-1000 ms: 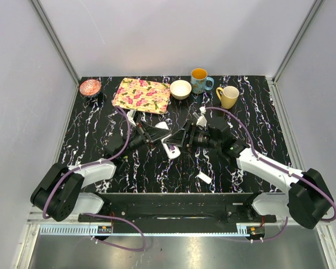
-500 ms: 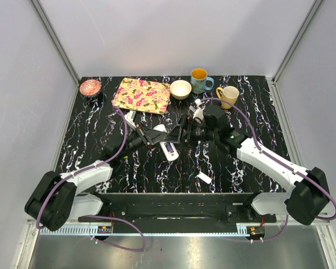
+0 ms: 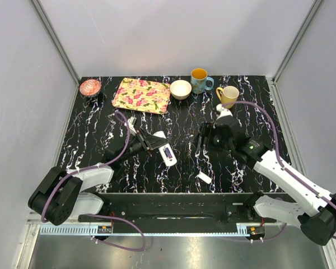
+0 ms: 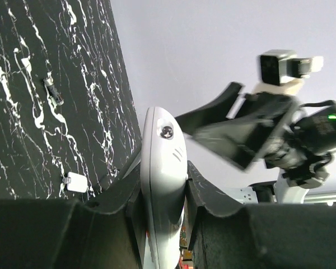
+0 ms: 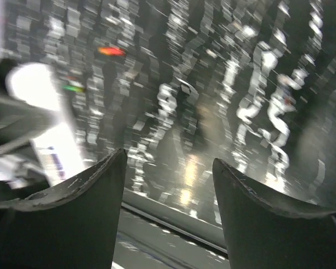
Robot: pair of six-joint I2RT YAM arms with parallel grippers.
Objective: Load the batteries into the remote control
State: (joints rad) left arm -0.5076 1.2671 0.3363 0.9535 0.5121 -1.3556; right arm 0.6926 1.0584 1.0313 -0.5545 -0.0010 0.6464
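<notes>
My left gripper (image 3: 155, 144) is shut on the white remote control (image 3: 167, 154) and holds it tilted above the middle of the table. In the left wrist view the remote (image 4: 163, 162) stands edge-on between the two fingers. My right gripper (image 3: 201, 140) is open and empty, with the remote off to its left. The right wrist view is blurred, and its jaws (image 5: 168, 168) hold nothing. A small dark battery (image 4: 54, 91) lies on the table. The loose white cover piece (image 3: 204, 177) lies near the front edge and also shows in the left wrist view (image 4: 77, 182).
Along the back stand a pink bowl (image 3: 90, 87), a floral board (image 3: 141, 95), a cream bowl (image 3: 181, 89), a blue mug (image 3: 200, 80) and a yellow mug (image 3: 228, 96). The right arm's cable passes close to the yellow mug.
My right gripper has drawn away from the remote to the right and now points down at the table. My left gripper has kept hold of the remote and shifted it slightly.
</notes>
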